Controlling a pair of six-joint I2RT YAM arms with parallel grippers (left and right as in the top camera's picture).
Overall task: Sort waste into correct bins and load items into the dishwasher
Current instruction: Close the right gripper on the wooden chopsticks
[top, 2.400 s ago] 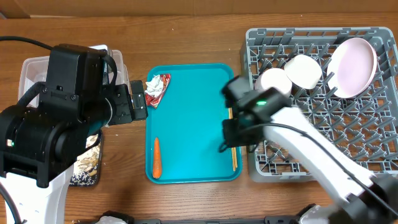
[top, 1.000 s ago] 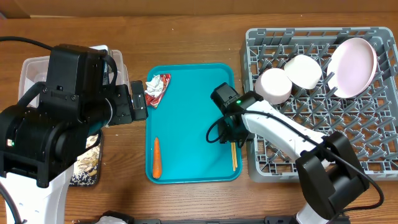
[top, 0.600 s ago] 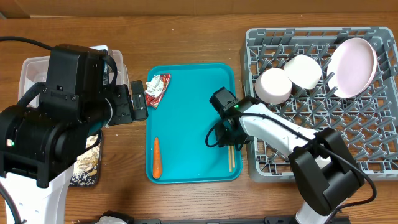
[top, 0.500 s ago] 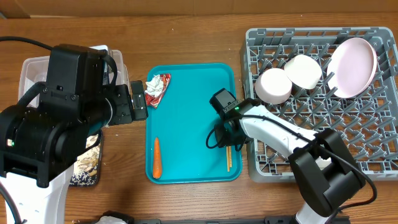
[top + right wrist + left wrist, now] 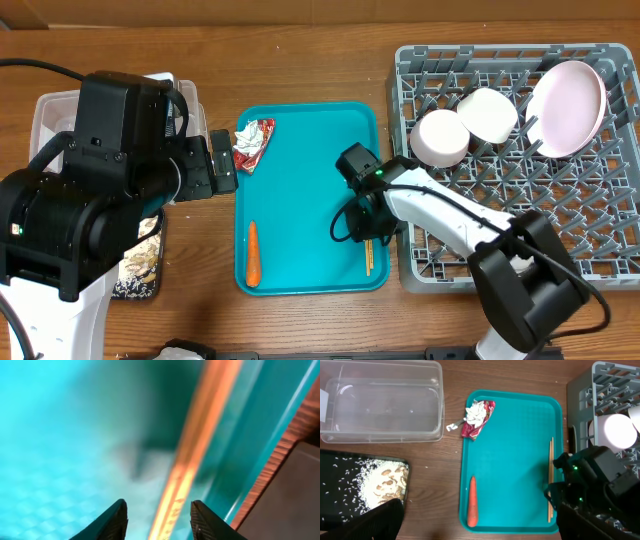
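Observation:
The wooden chopsticks point(image 5: 369, 258) lie on the teal serving tray point(image 5: 300, 200) near its right edge. My right gripper point(image 5: 362, 232) is low over them and open. In the right wrist view its fingertips point(image 5: 159, 510) sit either side of the blurred chopsticks point(image 5: 200, 445). My left gripper point(image 5: 222, 160) is open and empty, high above the level of the red-and-white wrapper point(image 5: 253, 140) at the tray's top left. The carrot point(image 5: 252, 252) lies at the tray's lower left. The left wrist view shows the wrapper point(image 5: 476, 414), carrot point(image 5: 472, 508) and chopsticks point(image 5: 550, 480).
The clear tub point(image 5: 380, 402) stands at the far left. The black tray point(image 5: 360, 480) below it holds rice scraps. The grey dish rack point(image 5: 520, 240) on the right holds a plate point(image 5: 567, 108) and two bowls point(image 5: 441, 137), point(image 5: 488, 113).
My right gripper has moved left from the rack's edge and down onto the chopsticks. The chopsticks have shifted slightly left. The left arm has not moved.

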